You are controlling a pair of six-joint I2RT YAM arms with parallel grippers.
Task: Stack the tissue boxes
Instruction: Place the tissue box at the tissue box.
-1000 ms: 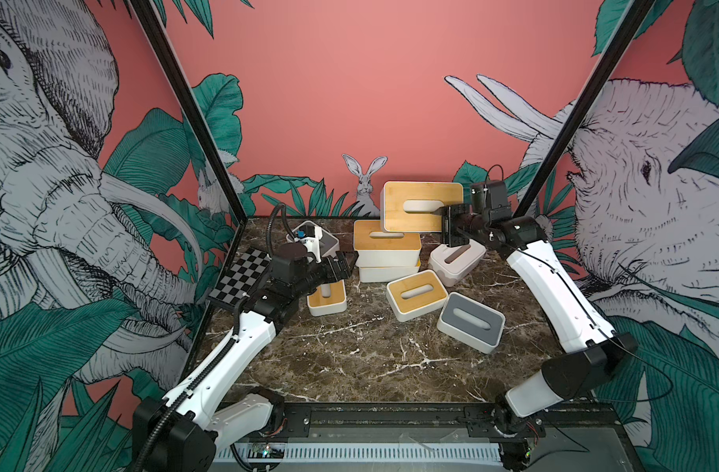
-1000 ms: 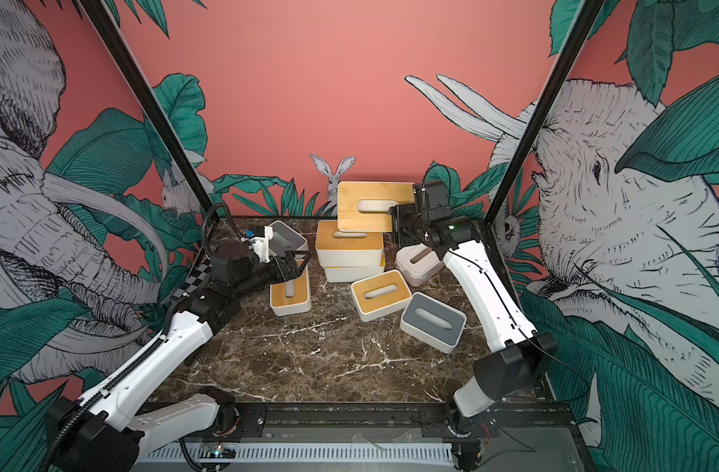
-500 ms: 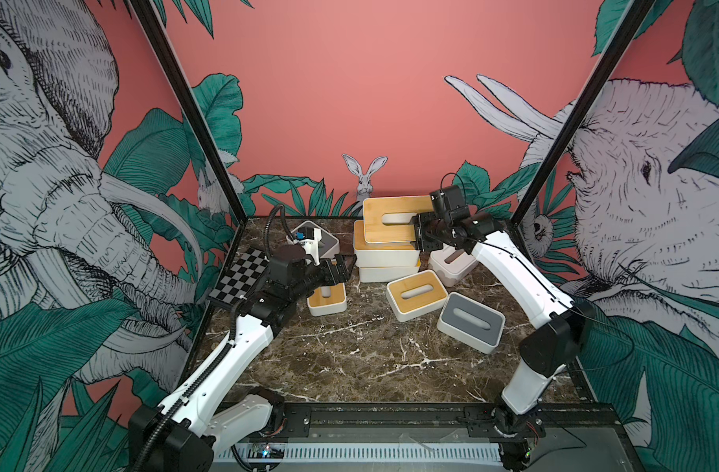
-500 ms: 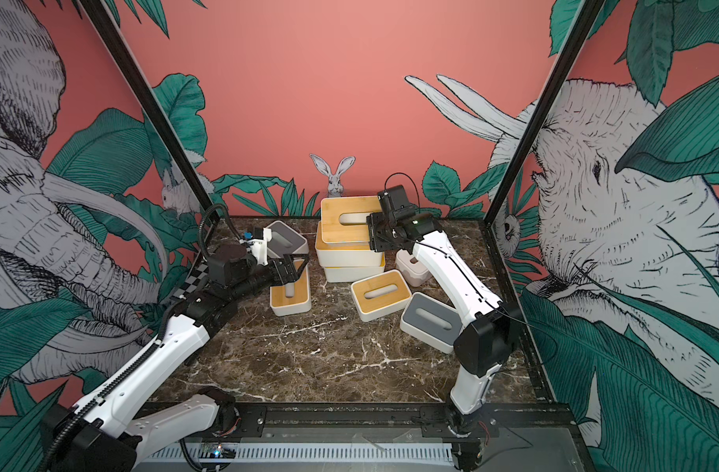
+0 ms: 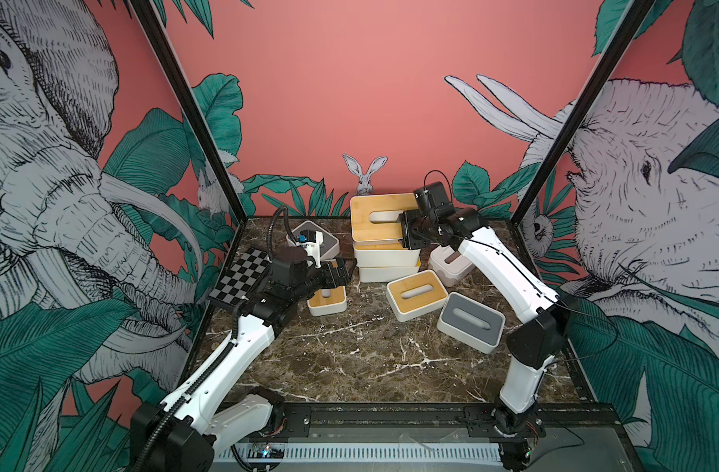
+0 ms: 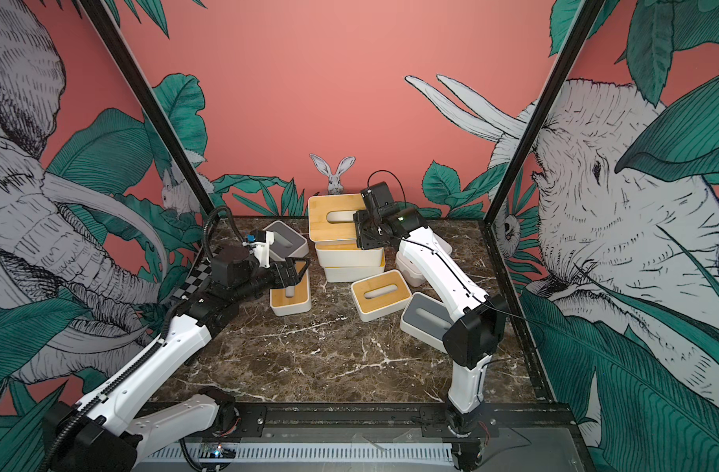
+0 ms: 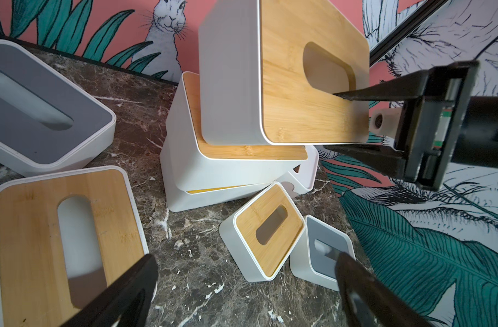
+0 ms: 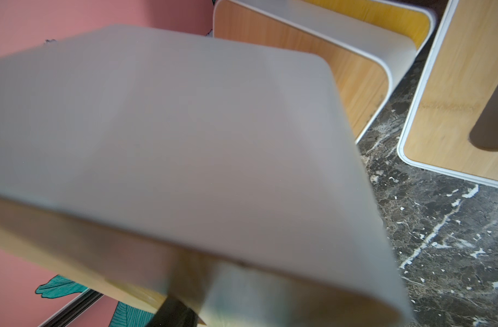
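The right gripper [image 7: 331,121] is clamping a bamboo-lid tissue box [image 5: 364,229], one finger [image 7: 383,90] lying across the lid, and is holding it tilted over the two-box stack [image 5: 384,256]. The left gripper [image 5: 341,274] is hanging with fingers wide apart (nothing between them) above another bamboo-lid box [image 5: 329,300]. The right arm is hiding part of the pale box [image 5: 447,267]. Nothing is showing through the slots.

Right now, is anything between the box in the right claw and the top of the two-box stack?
Nothing visible. The right claw holds the bamboo-lid box tilted over the stack, whose top lid looks bare. The left claw is open, off to the side.
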